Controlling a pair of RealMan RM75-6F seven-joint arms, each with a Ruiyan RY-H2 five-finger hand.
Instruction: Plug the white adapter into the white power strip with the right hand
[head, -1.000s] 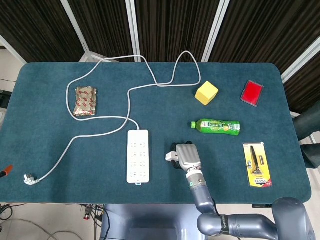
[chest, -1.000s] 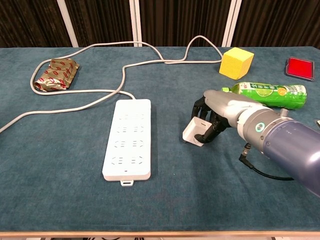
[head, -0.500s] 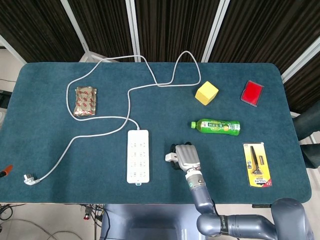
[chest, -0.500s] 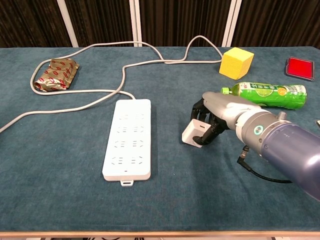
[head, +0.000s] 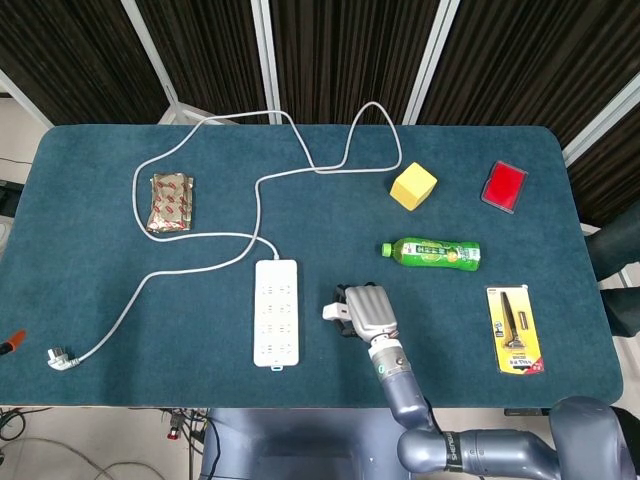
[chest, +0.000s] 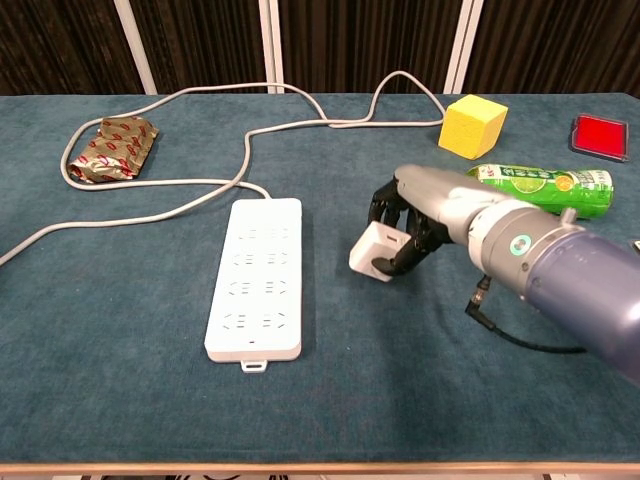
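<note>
Right now your right hand (chest: 408, 222) grips the white adapter (chest: 373, 249), fingers curled over its top and far side, and the block looks lifted a little off the table (chest: 120, 380) and tilted (the head view shows only a white corner of it poking out to the left of the hand (head: 366, 310)). You hold it to the right of the white power strip (chest: 256, 276), near it but not touching, about level with the strip's middle rows of sockets. The strip lies flat, long axis running away from you, and none of its sockets has anything in it. Its grey cord (head: 300, 150) leaves the far end, loops across the far part of the table and ends in a plug (head: 60, 358) lying near the table's front left edge.

Behind your hand, a green bottle (chest: 545, 187) lies on its side, with a yellow cube (chest: 472, 126) beyond it and a red case (chest: 601, 135) off at the far right. A foil snack packet (chest: 112, 146) sits at the far left, inside a bend of the cord. In the head view you can also see a yellow carded razor pack (head: 514, 329) on the right side of the table, well apart from the adapter.

Your left hand shows in neither view.
</note>
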